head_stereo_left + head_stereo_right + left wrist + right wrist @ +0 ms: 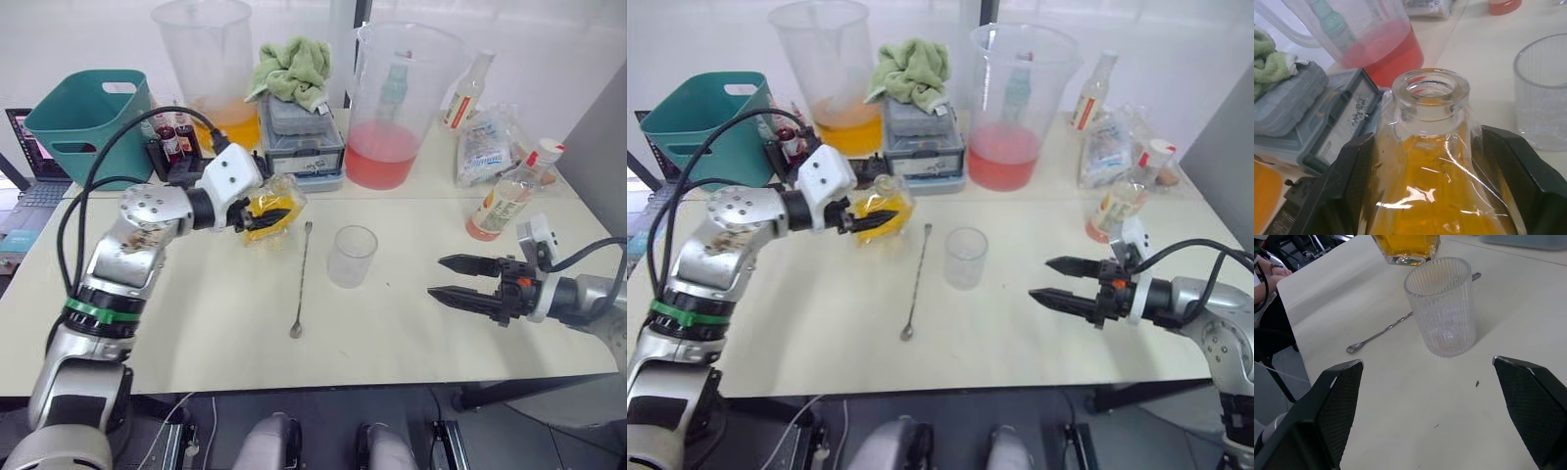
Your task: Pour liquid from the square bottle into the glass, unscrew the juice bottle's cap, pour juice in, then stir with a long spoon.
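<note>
**A:** Square bottle (pixel 270 211): where is it found from the head views?

**B:** It is clamped between the fingers of the left gripper (pixel 257 217), lifted off the table (pixel 196 323) and tipped with its neck toward the glass (pixel 352 256). The glass stands a little beyond the bottle's mouth, with the long spoon (pixel 301 279) lying flat between the two. Such a hold is judged to suit the first pour, which has not yet begun; the glass looks empty.

**A:** And the right gripper (pixel 468 280)?

**B:** Its fingers are spread apart and nothing is held. It is kept low over the table, pointed at the glass but well apart from it. The juice bottle (pixel 505 197) stands just behind it, the cap (pixel 545 150) on its neck, so it is probably parked within reach of the next step.

**A:** What is added by the left wrist view?

**B:** The bottle's mouth (pixel 1430 90) is seen open, no stopper in it, and yellow liquid fills the body gripped between the two black pads (pixel 1344 183). That could not be made out from the head.

**A:** And the right wrist view?

**B:** The glass (pixel 1442 308) is seen dead ahead between the wide-set fingers (pixel 1337 404), its ribbed wall dry and empty. The bottle's base (pixel 1406 247) hangs beyond it, clear of the tabletop, and the spoon's tiny bowl (pixel 1354 347) is shown resting to one side.
</note>
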Available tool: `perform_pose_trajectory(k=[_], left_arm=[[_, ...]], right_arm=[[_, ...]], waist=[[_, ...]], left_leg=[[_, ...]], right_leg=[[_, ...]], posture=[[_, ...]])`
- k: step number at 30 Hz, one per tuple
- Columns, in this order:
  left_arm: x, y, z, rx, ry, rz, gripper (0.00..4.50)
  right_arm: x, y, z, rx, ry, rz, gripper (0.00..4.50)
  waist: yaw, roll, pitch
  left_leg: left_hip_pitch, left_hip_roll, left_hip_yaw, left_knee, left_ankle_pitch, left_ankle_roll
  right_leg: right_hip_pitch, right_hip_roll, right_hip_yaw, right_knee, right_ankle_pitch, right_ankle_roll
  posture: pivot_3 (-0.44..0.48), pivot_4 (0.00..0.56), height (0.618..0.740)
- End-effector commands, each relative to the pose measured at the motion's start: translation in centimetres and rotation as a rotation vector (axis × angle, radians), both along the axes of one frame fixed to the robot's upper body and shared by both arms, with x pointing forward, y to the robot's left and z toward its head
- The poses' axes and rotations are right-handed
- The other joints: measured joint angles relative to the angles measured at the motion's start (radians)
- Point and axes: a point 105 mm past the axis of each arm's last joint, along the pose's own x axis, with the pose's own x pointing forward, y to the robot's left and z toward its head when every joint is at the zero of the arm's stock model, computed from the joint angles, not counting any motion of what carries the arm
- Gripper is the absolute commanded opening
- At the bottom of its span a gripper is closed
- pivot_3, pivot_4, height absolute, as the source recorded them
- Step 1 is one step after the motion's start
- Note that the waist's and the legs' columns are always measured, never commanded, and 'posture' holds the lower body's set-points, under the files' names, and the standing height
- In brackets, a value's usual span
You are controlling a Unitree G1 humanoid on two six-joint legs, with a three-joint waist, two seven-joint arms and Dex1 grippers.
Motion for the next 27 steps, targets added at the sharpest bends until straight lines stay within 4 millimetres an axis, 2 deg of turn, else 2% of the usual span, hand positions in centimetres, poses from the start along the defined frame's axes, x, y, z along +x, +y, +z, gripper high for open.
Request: perform_pose_trajectory(k=[1, 9, 18, 27], left_arm=[[0.4, -1.1, 4.3, 0.012, -0.263, 0.014, 2.78], [1.1, -3.4, 2.9, 0.138, -0.419, 0.001, 2.78], [1.1, -5.9, 2.5, 0.131, -0.5, -0.005, 2.78], [1.1, -7.4, 2.7, 0.139, -0.596, -0.007, 2.78]], right_arm=[[-0.5, 0.1, 1.5, 0.006, -0.07, 0.002, 4.5], [-0.7, 0.5, 2.1, 0.028, -0.106, 0.003, 4.5], [-0.4, 1.2, 3.1, 0.021, -0.195, -0.012, 4.5], [0.1, 1.5, 2.8, -0.005, -0.214, -0.038, 4.5]], waist=[[-0.001, 0.0, 0.0], [0.003, 0.0, 0.0], [0.005, -0.001, 0.0], [0.001, -0.001, 0.0]], left_leg=[[0.0, 0.0, 0.0, 0.0, 0.0, 0.0], [0.0, 0.0, 0.0, 0.0, 0.0, 0.001], [-0.001, 0.0, -0.001, 0.001, -0.001, 0.001], [-0.001, 0.0, -0.001, 0.001, -0.001, 0.002]], right_leg=[[0.0, 0.0, 0.0, 0.0, 0.0, 0.0], [0.0, -0.001, 0.0, 0.0, 0.0, 0.0], [-0.001, -0.002, 0.0, 0.0, 0.0, 0.0], [-0.001, -0.001, 0.0, 0.001, 0.0, 0.0]], posture=[[0.0, 0.15, 0.74], [0.0, 0.15, 0.74], [0.0, 0.15, 0.74], [0.0, 0.15, 0.74]])
